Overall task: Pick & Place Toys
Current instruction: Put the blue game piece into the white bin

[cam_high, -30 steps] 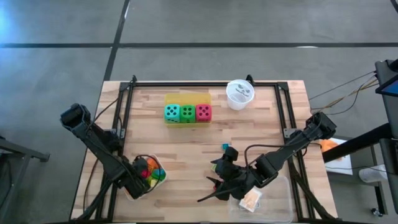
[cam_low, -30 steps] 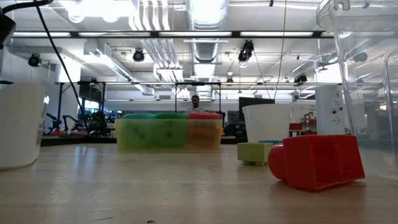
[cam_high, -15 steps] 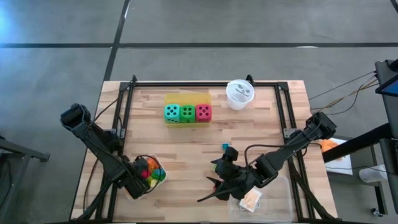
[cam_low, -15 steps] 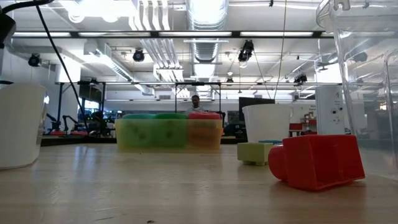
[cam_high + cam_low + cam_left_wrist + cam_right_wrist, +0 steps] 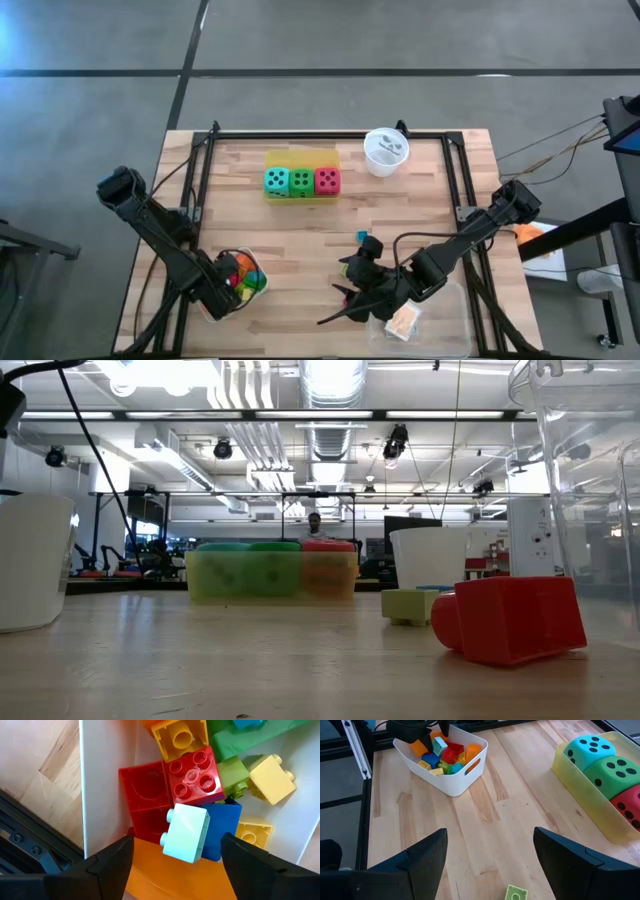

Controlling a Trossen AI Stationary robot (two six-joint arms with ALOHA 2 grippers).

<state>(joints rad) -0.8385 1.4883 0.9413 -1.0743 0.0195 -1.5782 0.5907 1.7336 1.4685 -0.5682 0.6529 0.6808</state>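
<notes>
Left hand [image 5: 175, 857] hung open and empty directly over the pale blue block [image 5: 186, 833] in the white tray [image 5: 451, 784]; right hand [image 5: 490, 855], open, empty, sat nearer the loose green block [image 5: 515, 893].

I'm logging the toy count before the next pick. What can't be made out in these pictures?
- Lower plastic blocks in the white rectangular bin: left wrist view, covered by the pale blue studded block and its neighbours.
- Upper-left edge of the clear plastic tray: high view, hidden by the right pincer.
- Three dotted dice: low view, blurred behind the yellow translucent tray.
</notes>
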